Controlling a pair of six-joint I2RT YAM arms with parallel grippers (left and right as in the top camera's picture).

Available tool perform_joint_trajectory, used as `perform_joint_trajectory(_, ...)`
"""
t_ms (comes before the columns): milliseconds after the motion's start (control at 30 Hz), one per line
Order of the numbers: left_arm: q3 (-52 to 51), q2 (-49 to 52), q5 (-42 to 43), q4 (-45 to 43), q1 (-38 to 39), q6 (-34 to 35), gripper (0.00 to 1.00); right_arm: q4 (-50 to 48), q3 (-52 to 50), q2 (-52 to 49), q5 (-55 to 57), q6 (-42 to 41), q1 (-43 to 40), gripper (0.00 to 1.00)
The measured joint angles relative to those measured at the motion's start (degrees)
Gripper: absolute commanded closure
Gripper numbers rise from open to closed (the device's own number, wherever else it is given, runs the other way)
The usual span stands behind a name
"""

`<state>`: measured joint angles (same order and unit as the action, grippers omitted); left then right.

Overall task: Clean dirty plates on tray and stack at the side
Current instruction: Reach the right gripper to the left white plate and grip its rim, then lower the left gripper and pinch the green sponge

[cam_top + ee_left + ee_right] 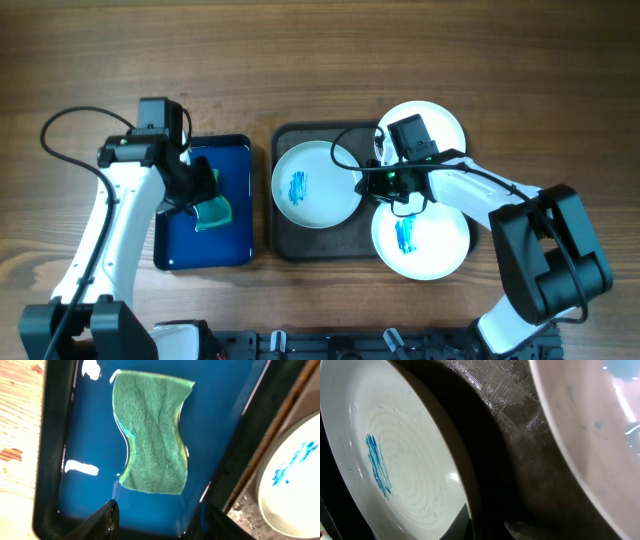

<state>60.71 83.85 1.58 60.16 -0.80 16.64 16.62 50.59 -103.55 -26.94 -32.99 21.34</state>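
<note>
overhead: the left tool (203, 197) hung over the green cloth (213, 212) in the blue tray (170, 250). the right tool (386, 183) sat low among the plates, beside the smeared plate (312, 185) on the dark tray (285, 245). the second smeared plate (420, 238) overlapped the tray's edge, so a sideways swing could knock it off.

left wrist: jaws stood apart and the cloth (152, 435) lay ungripped; closing short would miss it.

right wrist: the tool was closed on the smeared plate's rim; pushing on could scrape the plate (395, 460).
</note>
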Motion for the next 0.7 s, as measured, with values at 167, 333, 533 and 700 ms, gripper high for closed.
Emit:
perform_joint_trajectory(167,-3.61,0.5,0.48,-3.74,0.0,-0.07,0.39,-0.02,0.02,0.0,0.0,0.0,0.0,0.9)
perform_joint_trajectory(333,-5.16,3.19,1.09,-8.15,0.0,0.13,0.45,-0.02,0.02,0.0,0.0,0.02,0.0,0.9)
perform_joint_trajectory(533,-5.16,9.22,1.33,-12.68,0.0,0.37,0.43,-0.02,0.02,0.0,-0.02,0.02,0.0,0.9)
perform_joint_trajectory(700,-5.27,12.17,1.31,-13.44,0.0,0.44,0.44,-0.11,0.02,0.0,-0.04,0.02,0.0,0.89)
